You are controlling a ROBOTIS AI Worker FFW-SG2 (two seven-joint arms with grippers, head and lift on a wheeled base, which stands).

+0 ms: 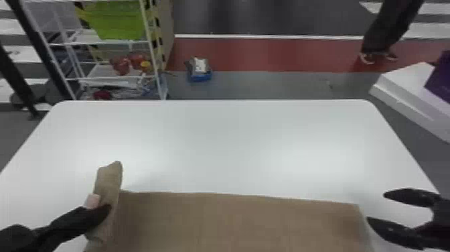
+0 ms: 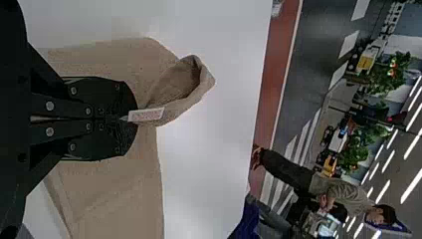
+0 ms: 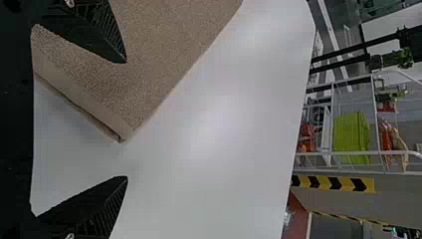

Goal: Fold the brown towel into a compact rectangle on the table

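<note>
The brown towel (image 1: pixel 234 223) is lying across the table's near side, its left end rising where the left gripper (image 1: pixel 106 209) is pinching it tightly beside a pale label (image 1: pixel 92 201). By its far right corner, the right gripper (image 1: pixel 376 207) is holding its fingers wide apart. Beyond the white table (image 1: pixel 234 144), a wire rack (image 1: pixel 152 57) is standing.

No words or numbers can be read. A small pale tag (image 2: pixel 146 114) with faint reddish print, too small to make out, sits at the raised left end of the brown towel (image 1: pixel 234 224), toward the near left corner of the white table (image 1: pixel 234 144). Beyond the far edge, yellow-and-black chevron marking (image 3: pixel 332 183) runs beside a white wire rack (image 1: pixel 153 50).
</note>
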